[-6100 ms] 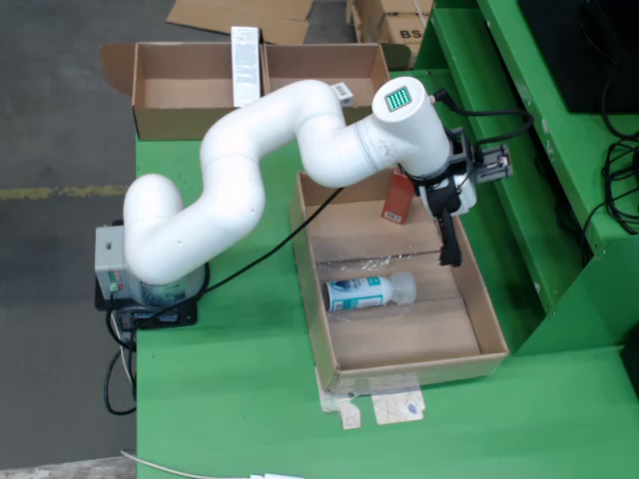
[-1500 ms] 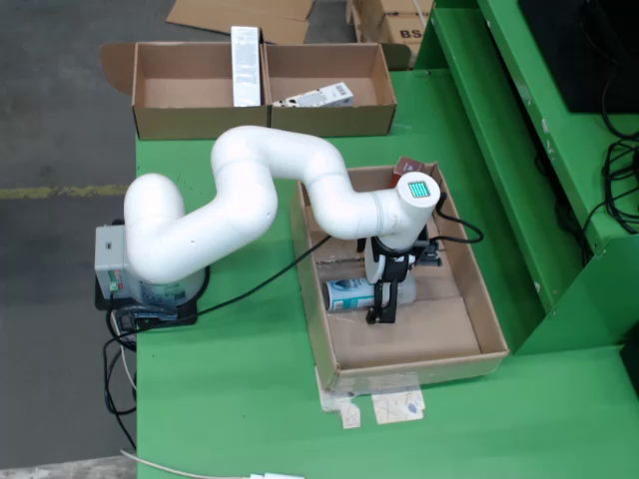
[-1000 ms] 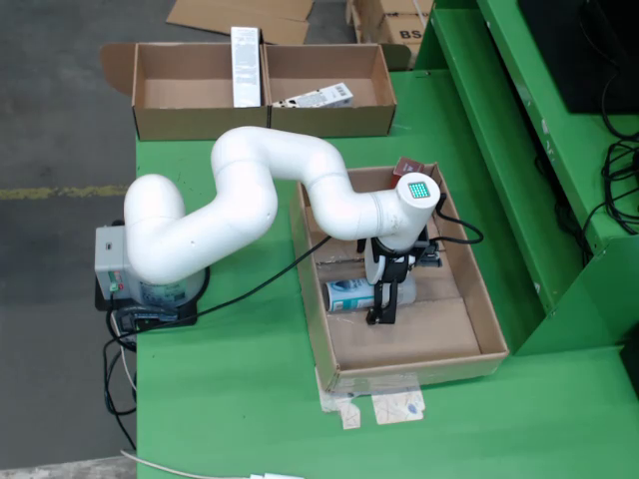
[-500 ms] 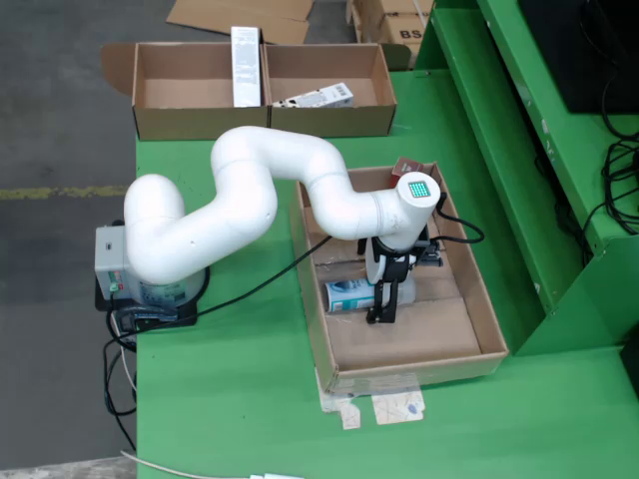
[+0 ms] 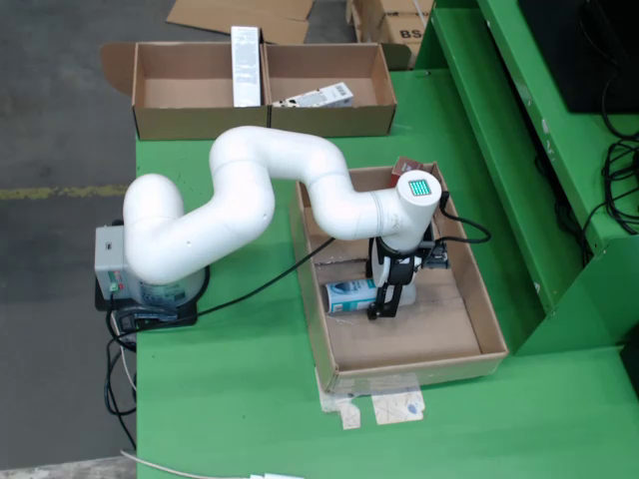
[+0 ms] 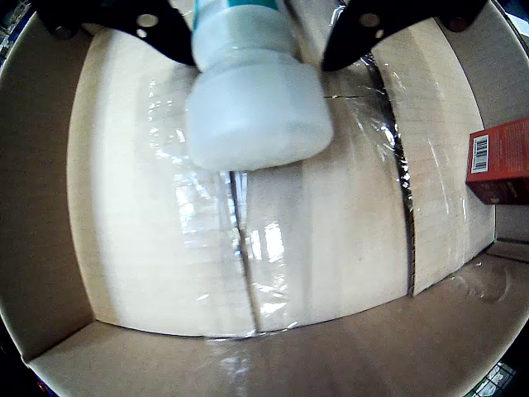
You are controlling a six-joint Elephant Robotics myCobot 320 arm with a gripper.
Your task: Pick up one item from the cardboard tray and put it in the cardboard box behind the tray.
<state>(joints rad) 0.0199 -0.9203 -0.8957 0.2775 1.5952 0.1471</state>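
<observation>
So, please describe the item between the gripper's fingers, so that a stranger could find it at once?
Look in the open cardboard tray on the green table, under the white arm's gripper. The white bottle lies on its side there, with a teal label and a white cap. Its only neighbour in the tray is a red carton at the far end.

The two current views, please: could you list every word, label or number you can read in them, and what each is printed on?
"BS": stacked carton at the top edge of the fixed view; the rest is cut off.
Bottle: teal and white label, print too small to read.
Red box: barcode only, digits blurred.
White box in the cardboard box: dark marks, unreadable.
Arm display: green grid, no characters.
</observation>
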